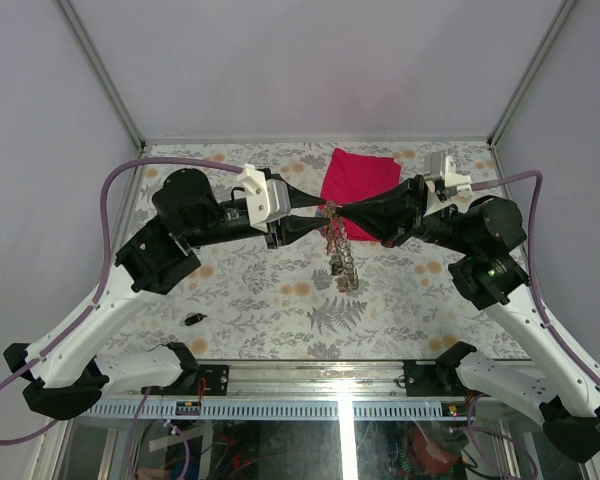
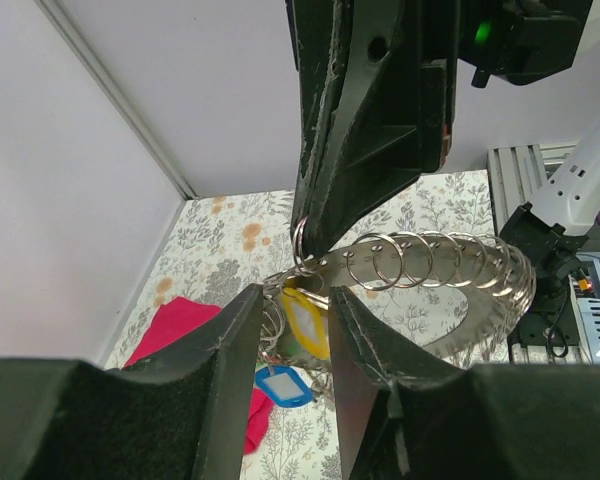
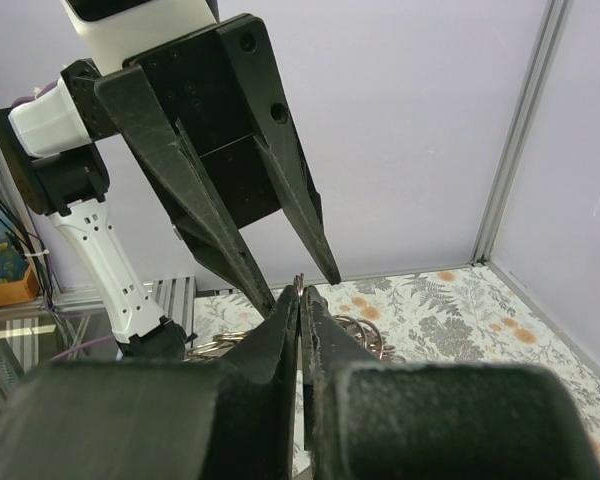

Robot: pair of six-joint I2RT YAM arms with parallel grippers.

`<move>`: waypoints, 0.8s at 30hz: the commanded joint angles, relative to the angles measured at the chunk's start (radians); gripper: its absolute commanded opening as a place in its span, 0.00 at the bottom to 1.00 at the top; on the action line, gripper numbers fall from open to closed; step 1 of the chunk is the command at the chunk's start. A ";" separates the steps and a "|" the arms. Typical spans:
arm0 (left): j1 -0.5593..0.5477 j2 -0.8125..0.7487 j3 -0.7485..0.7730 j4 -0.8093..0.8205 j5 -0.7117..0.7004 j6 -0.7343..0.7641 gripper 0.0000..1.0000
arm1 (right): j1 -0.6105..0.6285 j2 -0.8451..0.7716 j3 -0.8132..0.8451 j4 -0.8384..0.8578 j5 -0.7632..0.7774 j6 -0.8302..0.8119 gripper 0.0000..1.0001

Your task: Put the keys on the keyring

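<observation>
The keyring (image 2: 460,330) is a wide grey metal band threaded with several small wire rings. It hangs in the air between both grippers and droops below them in the top view (image 1: 342,262). My right gripper (image 3: 300,292) is shut on its upper end at a small ring, as the left wrist view also shows (image 2: 308,245). My left gripper (image 2: 294,292) is open just below that spot; a yellow tag (image 2: 306,322) and a blue tag (image 2: 280,385) hang beyond its gap. Both grippers meet tip to tip (image 1: 330,214). A small black key (image 1: 193,319) lies on the table at the front left.
A red folded cloth (image 1: 360,176) lies at the back of the flower-patterned table (image 1: 260,300), just behind the grippers. Side walls and a metal frame close in the table. The arm bases (image 1: 310,380) sit along the near edge.
</observation>
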 commanded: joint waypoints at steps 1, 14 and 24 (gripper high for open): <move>-0.004 -0.012 -0.009 0.087 0.023 -0.023 0.33 | 0.004 -0.023 0.014 0.099 -0.004 -0.021 0.00; -0.004 0.012 -0.005 0.114 0.038 -0.035 0.32 | 0.004 -0.023 0.014 0.093 -0.022 -0.025 0.00; -0.005 0.029 0.003 0.120 0.060 -0.043 0.20 | 0.004 -0.025 0.016 0.086 -0.029 -0.028 0.00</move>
